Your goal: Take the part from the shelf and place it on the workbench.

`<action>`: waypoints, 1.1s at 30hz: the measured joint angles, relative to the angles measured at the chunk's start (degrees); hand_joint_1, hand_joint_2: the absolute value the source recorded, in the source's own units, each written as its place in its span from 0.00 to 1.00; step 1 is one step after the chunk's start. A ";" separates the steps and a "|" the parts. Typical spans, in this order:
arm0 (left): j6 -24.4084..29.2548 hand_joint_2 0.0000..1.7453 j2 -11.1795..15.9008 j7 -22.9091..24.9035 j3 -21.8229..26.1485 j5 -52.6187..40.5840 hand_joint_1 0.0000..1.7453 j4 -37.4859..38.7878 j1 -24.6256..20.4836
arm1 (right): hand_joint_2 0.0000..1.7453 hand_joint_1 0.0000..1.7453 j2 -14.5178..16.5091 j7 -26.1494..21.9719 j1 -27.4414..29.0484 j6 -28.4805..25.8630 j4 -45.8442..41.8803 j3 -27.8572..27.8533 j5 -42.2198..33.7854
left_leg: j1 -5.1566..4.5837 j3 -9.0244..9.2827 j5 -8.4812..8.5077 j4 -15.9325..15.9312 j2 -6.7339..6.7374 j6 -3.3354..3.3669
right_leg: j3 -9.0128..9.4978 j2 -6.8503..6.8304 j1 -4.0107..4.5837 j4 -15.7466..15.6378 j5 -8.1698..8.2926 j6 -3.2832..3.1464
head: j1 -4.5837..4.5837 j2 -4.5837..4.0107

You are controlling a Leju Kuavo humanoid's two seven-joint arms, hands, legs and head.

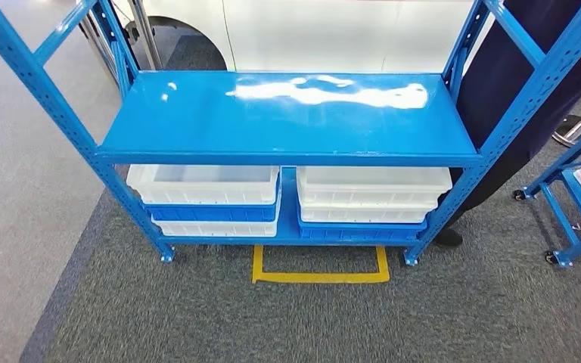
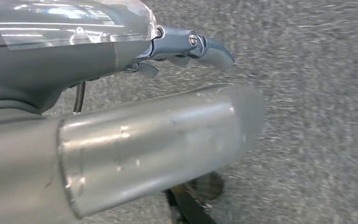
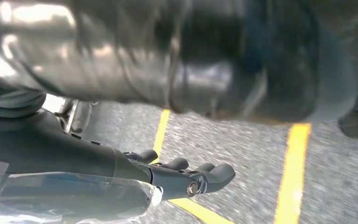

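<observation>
Blue shelf point(image 1: 287, 113) top board bare, glossy; white and blue trays point(image 1: 204, 198) stacked below; yellow floor marking point(image 1: 320, 277) in front.

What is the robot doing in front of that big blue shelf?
It stands facing a blue metal shelf rack whose top board is bare. Lower down sit white and blue plastic trays. Both arms hang over the grey carpet: the left hand and the right hand hold nothing. A person in dark clothes stands at the right end of the rack.

The shelf point(image 1: 287, 113) is a blue metal rack standing upright on grey carpet. Its glossy upper deck is bare. The lower tier holds stacked white and blue bins point(image 1: 204, 200).
</observation>
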 joint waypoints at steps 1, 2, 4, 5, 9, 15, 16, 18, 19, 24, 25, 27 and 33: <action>0.06 0.00 -0.02 0.08 0.02 -0.01 0.00 0.01 -0.09 | 0.00 0.00 -0.01 0.02 -0.02 0.02 0.02 -0.02 0.04 | -0.05 0.74 -0.66 -0.08 -0.01 -0.42 | 0.03 0.08 0.14 -0.85 1.75 -0.40 | -0.04 0.01; 0.11 0.00 -0.03 0.15 0.03 -0.02 0.00 0.01 -0.27 | 0.00 0.00 -0.02 0.04 -0.17 0.03 0.03 -0.04 0.08 | -0.09 1.22 -0.74 0.08 -0.02 -0.87 | 0.31 0.19 0.30 -0.81 1.47 -0.82 | -0.05 0.00; 0.19 0.00 -0.06 0.27 0.05 -0.07 0.00 0.02 -0.61 | 0.00 0.00 -0.01 0.08 -0.45 0.04 0.02 -0.05 0.13 | 0.01 0.37 0.78 2.74 0.10 -1.57 | 1.62 0.31 0.13 -1.38 0.61 -1.62 | -0.05 0.00; 0.20 0.00 -0.11 0.33 0.06 -0.10 0.00 0.03 -0.79 | 0.00 0.00 0.00 0.10 -0.49 0.04 0.01 -0.06 0.16 | 0.09 -1.44 1.89 5.98 0.16 -1.87 | 2.60 0.30 0.03 -1.96 0.14 -1.97 | -0.06 0.00; 0.39 0.00 -0.16 0.80 0.35 -0.14 0.00 0.05 -0.71 | 0.00 0.00 0.05 0.18 -0.54 0.06 0.01 -0.34 0.38 | 0.33 -11.04 -2.64 17.47 0.32 -2.78 | 7.12 0.35 -0.17 -3.90 -2.20 -2.45 | -0.13 0.01; 0.22 0.00 -0.11 0.57 0.89 -0.38 0.00 0.05 0.04 | 0.00 0.00 0.15 0.49 -0.35 0.10 0.09 -0.84 0.56 | 0.08 -15.04 6.67 6.04 0.63 -1.88 | 13.06 0.69 -0.16 -3.97 -7.03 -1.56 | -0.10 -0.01; 0.27 0.00 -0.10 0.50 0.92 -0.45 0.00 0.05 0.17 | 0.00 0.00 0.16 0.53 -0.39 0.12 0.13 -0.89 0.60 | -0.12 -15.14 9.45 4.85 0.68 -1.48 | 13.38 0.83 -0.15 -4.01 -7.52 -1.19 | -0.11 0.00; 0.57 0.00 -0.09 0.45 0.95 -0.66 0.00 0.05 0.14 | 0.00 0.00 0.22 0.59 -0.64 0.15 0.15 -0.94 0.69 | -0.37 -14.86 10.19 4.30 0.56 -0.80 | 14.00 1.01 -0.17 -4.51 -8.17 -0.31 | -0.14 0.00; 0.77 0.00 -0.11 0.44 0.95 -0.74 0.00 0.05 0.05 | 0.00 0.00 0.24 0.61 -0.74 0.15 0.15 -0.97 0.76 | -0.29 -14.45 10.16 3.90 0.53 -0.50 | 14.32 0.88 -0.25 -4.62 -8.52 0.05 | -0.13 0.00; 1.39 0.00 -0.17 0.68 0.95 -1.18 0.00 0.05 -0.36 | 0.00 0.00 0.30 0.61 -0.92 0.15 0.14 -1.02 0.92 | -0.06 -12.06 8.84 2.41 0.60 1.07 | 6.66 0.61 -0.24 8.66 -13.49 0.83 | -0.09 -0.01; 1.45 0.00 -0.19 0.74 0.95 -1.26 0.00 0.05 -0.38 | 0.00 0.00 0.30 0.61 -0.90 0.15 0.14 -1.04 0.96 | -0.09 -11.57 8.42 2.42 0.55 1.15 | 4.68 0.61 -0.26 10.95 -13.36 0.90 | -0.09 -0.01; 1.66 0.00 -0.23 0.83 0.96 -1.28 0.00 0.05 -0.33 | 0.00 0.00 0.28 0.61 -0.81 0.15 0.14 -1.10 1.05 | -0.11 -10.27 7.49 2.43 0.32 1.06 | 3.56 0.60 -0.25 9.51 -9.52 0.85 | -0.08 0.00; 1.92 0.00 -0.54 0.82 1.08 -1.19 0.00 0.05 -0.43 | 0.00 0.00 0.27 0.74 -0.85 0.15 0.14 -1.39 1.41 | -0.45 -8.68 5.44 2.66 0.12 -0.53 | 6.95 0.70 0.24 -2.88 -2.84 -0.64 | -0.12 -0.01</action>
